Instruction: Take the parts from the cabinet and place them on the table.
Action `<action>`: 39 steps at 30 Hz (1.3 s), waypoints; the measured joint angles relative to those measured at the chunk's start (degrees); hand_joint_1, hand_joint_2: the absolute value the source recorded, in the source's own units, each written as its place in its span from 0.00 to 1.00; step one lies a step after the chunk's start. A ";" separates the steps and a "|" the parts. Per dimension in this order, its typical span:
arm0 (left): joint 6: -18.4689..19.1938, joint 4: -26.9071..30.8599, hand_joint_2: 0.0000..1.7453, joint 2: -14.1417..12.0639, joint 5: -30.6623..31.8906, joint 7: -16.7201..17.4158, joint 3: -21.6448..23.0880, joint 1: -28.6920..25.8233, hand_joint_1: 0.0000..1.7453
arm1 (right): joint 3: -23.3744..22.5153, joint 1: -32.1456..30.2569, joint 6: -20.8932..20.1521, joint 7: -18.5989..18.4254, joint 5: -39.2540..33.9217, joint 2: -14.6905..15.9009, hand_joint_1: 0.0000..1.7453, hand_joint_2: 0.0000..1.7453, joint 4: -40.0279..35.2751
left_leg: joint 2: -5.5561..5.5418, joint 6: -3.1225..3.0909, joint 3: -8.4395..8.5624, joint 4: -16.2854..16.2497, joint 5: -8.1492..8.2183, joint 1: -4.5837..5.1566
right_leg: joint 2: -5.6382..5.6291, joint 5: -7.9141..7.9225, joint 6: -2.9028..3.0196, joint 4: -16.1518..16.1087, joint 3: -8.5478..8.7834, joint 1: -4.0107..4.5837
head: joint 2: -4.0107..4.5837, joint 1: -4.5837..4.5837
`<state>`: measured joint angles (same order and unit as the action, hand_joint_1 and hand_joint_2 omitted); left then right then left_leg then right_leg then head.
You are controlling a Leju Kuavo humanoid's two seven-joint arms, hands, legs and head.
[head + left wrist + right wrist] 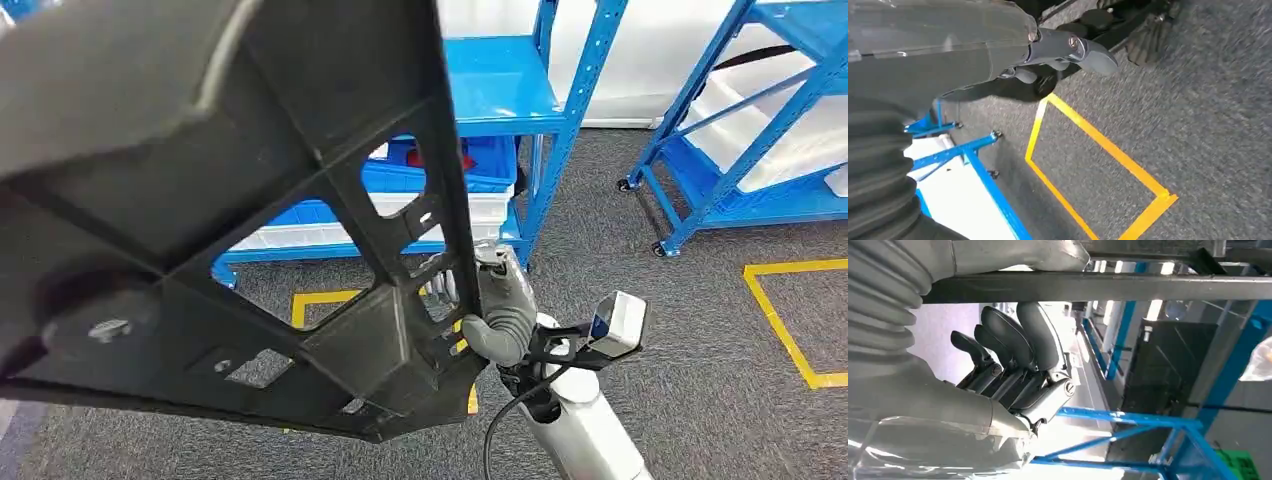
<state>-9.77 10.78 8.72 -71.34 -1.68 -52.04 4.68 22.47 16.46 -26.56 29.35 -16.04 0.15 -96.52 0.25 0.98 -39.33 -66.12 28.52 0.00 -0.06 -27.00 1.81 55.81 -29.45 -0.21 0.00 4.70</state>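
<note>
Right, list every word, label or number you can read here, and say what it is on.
None can be read.
Black part: ribs and holes, no lettering.
Blue bin on the shelving: red patch, no text legible.
Yellow floor tape: plain lines.

Floor: you have grey carpet [620,240] underfoot, with yellow tape squares [790,320] marked on it; one taped outline [1098,170] lies near a rack's foot.
Racks: you face a blue shelving rack [560,110] ahead; a second blue rack on castors [730,130] stands well apart to your right.
Bins: a blue bin [480,165] sits on the near rack's lower shelf, above white trays [480,215].
</note>
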 joint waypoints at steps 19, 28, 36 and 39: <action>-0.28 0.00 1.00 0.07 -0.02 -0.13 -0.20 -0.72 0.00 | -0.50 -0.48 -0.55 -1.22 -0.31 -0.22 1.00 1.00 -0.39 | 2.11 -1.91 7.39 8.54 -2.45 -0.92 | -0.19 -4.89 -3.66 19.17 -12.19 -0.69 | 0.00 -0.02; -0.22 0.02 1.00 0.00 0.00 -0.11 -0.20 -0.58 0.00 | -1.01 -1.99 -0.63 -1.31 -0.46 -0.24 1.00 1.00 -2.21 | 4.37 0.28 8.03 8.07 -0.99 -0.36 | 2.04 2.25 -0.66 1.86 -4.57 0.03 | 0.00 0.00; -0.37 0.02 1.00 -0.02 0.00 0.04 -0.20 -0.73 0.00 | -1.09 -2.75 -1.01 -1.09 -0.52 -0.26 1.00 1.00 -2.43 | -0.30 0.41 3.87 -1.31 0.72 -0.66 | -3.66 2.41 -0.11 2.69 -4.83 -0.02 | 0.00 0.00; -0.46 0.02 1.00 -0.04 0.00 0.04 -0.20 -0.71 0.00 | -1.14 -2.68 -1.35 -1.00 -0.57 -0.37 1.00 1.00 -2.45 | -4.81 0.00 7.72 7.66 -1.07 -1.19 | -5.65 2.15 -0.97 3.91 -5.79 0.06 | 0.00 -0.02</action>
<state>-10.23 10.80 8.68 -71.34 -1.64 -52.24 3.97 21.33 13.78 -27.91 28.35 -16.61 -0.22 -98.97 -4.56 0.99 -31.61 -58.46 27.46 -1.19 -5.71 -24.84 0.84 59.72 -35.24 -0.15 0.00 4.68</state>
